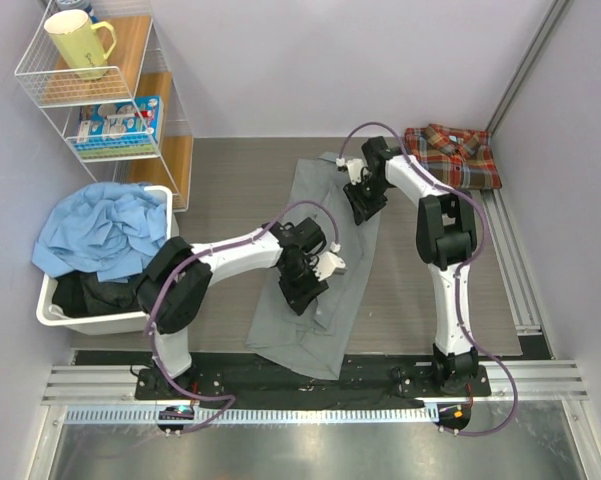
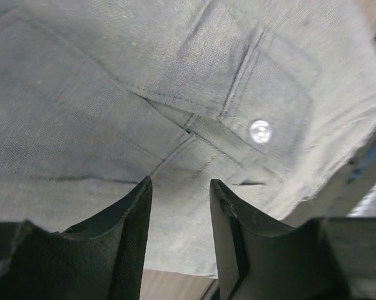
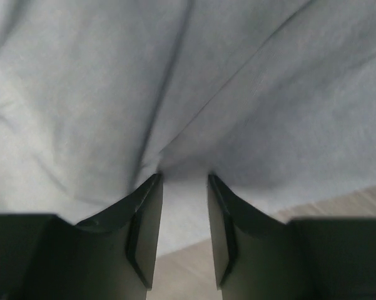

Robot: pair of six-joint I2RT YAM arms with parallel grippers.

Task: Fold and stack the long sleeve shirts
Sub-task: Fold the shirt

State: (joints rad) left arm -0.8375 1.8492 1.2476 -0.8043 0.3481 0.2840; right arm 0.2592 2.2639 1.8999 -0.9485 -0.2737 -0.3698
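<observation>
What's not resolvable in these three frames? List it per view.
Left gripper: pinching the grey trousers or just over them? Top view: its wrist covers the tips; left wrist view: no depth.
Right gripper: same; right wrist view shows creases meeting at the gap, contact unclear.
Bin: contents under the blue cloth, covered in top view.
Box: print too small, top view.

My wood-grain tabletop (image 1: 230, 190) carries the grey trousers (image 1: 315, 195), spread long down its middle. The folded plaid shirt (image 1: 452, 155) lies in the far right corner. A white bin (image 1: 90, 320) sits at the left edge, with a wire rack (image 1: 170, 120) behind it.
</observation>
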